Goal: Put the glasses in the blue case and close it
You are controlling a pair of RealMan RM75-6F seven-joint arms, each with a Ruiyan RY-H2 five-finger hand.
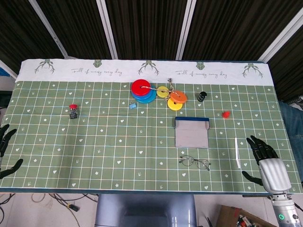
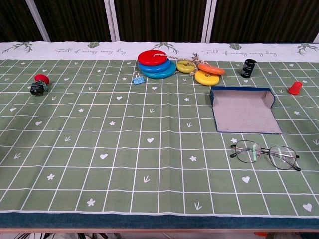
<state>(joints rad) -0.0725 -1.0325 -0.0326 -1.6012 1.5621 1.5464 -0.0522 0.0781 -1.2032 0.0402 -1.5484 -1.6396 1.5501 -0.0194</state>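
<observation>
The blue case [image 1: 191,132] [image 2: 243,108] lies open on the green cloth, right of centre, its grey lining facing up. The thin-framed glasses [image 1: 195,162] [image 2: 265,154] lie folded on the cloth just in front of the case, apart from it. My right hand [image 1: 266,159] hovers at the table's right front edge with fingers spread, holding nothing, well right of the glasses. My left hand [image 1: 6,150] shows at the far left edge, fingers apart and empty. Neither hand appears in the chest view.
Stacked red and blue discs [image 1: 143,91] and yellow and orange rings [image 1: 174,99] sit at the back centre. Beside them are a blue binder clip [image 1: 133,106], a black cylinder [image 1: 202,96], a red cone [image 1: 226,114], a white stick [image 1: 237,152] and a red-topped button [image 1: 73,111].
</observation>
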